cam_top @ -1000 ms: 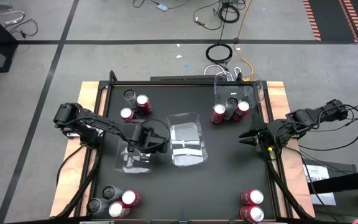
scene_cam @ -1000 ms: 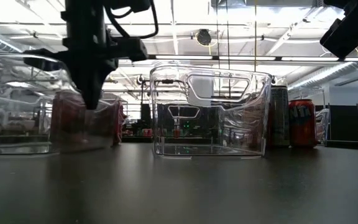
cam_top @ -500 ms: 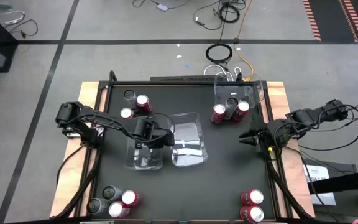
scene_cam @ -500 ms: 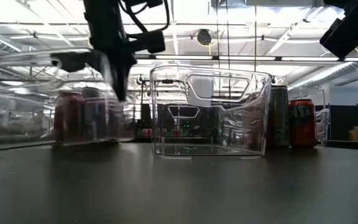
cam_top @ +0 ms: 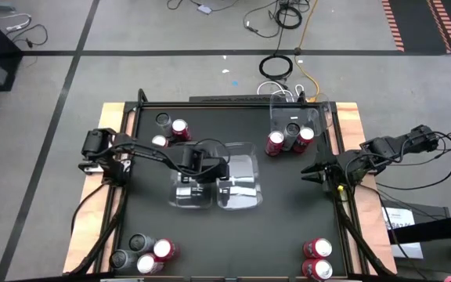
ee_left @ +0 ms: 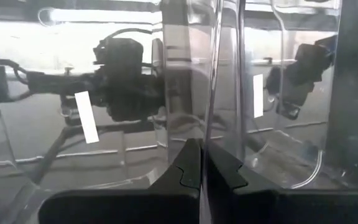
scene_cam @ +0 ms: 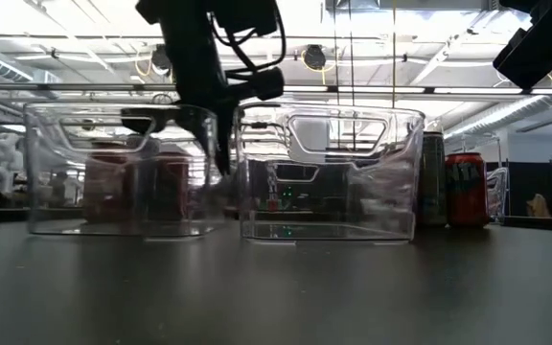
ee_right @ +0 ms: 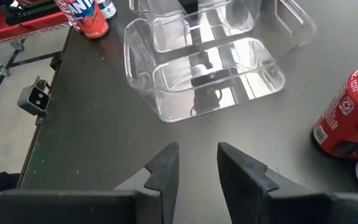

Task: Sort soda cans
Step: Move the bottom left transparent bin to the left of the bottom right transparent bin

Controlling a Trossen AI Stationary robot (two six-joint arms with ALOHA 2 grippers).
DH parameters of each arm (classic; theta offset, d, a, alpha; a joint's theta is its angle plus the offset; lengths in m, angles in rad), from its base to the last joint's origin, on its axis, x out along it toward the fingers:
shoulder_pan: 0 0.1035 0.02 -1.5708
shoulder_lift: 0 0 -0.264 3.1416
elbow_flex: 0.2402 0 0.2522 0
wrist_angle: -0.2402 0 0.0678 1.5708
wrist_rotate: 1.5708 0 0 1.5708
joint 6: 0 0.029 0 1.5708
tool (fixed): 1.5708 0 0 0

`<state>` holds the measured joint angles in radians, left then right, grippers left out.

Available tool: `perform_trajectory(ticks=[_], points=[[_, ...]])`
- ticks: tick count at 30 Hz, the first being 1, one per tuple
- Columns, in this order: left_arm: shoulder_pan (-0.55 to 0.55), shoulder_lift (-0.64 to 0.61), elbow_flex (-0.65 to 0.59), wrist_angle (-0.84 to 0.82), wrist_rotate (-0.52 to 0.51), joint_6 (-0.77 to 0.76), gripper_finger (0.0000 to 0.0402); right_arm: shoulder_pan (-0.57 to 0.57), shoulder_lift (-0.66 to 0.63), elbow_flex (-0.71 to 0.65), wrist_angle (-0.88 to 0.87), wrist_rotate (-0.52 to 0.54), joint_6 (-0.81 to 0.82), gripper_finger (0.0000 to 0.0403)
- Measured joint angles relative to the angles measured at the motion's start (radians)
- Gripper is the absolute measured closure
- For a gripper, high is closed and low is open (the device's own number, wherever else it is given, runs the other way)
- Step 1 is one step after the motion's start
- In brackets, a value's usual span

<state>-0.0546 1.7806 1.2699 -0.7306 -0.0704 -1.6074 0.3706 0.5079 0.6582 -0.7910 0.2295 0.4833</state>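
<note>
Three clear plastic trays are on the black table. My left gripper (cam_top: 203, 167) is shut on the left tray (cam_top: 189, 186), which stands right against the middle tray (cam_top: 238, 182); the low view shows both side by side, left tray (scene_cam: 113, 172) and middle tray (scene_cam: 329, 172). The third tray (cam_top: 294, 117) sits at the far right. Red and dark soda cans stand upright in groups: far left (cam_top: 180, 129), far right (cam_top: 275, 143), near left (cam_top: 163, 249), near right (cam_top: 317, 249). My right gripper (cam_top: 313, 174) hovers open near the table's right edge, touching nothing. My left gripper pinches the left tray's thin wall next to the middle tray (ee_left: 211, 106), one finger on each face of it. The fingers (scene_cam: 220, 144) come from above, pointing down, at the wall's upper rim. The tray stands upright, its base on the table.
A red can (ee_right: 347, 118) stands close to my right gripper (ee_right: 197, 165), with the trays (ee_right: 204, 68) beyond it. A red can (scene_cam: 465, 189) and a dark can (scene_cam: 431, 182) stand behind the middle tray. Bare table lies near the middle front edge.
My left gripper has moved toward the table's right, keeping its hold on the clear tray. The tray slid across the table, tilting briefly on the way, and now stands level against the middle tray.
</note>
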Motion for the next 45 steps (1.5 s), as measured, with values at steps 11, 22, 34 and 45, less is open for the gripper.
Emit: perform_trajectory(ticks=[11,22,34,45], points=[[0.027,0.045,0.064,-0.018,-0.010,0.017,0.0377,0.000,0.000,0.000,0.000,0.000,0.001,0.0303],[0.028,0.045,0.064,-0.014,-0.005,0.027,0.0354,0.000,0.000,0.000,-0.008,-0.022,-0.001,0.0303],[0.028,0.043,0.064,-0.017,0.010,0.028,0.0352,0.000,0.000,0.000,-0.008,-0.023,-0.006,0.0303],[0.028,0.043,0.064,-0.013,0.015,0.047,0.0352,0.000,0.000,0.000,-0.008,-0.023,-0.006,0.0303]])
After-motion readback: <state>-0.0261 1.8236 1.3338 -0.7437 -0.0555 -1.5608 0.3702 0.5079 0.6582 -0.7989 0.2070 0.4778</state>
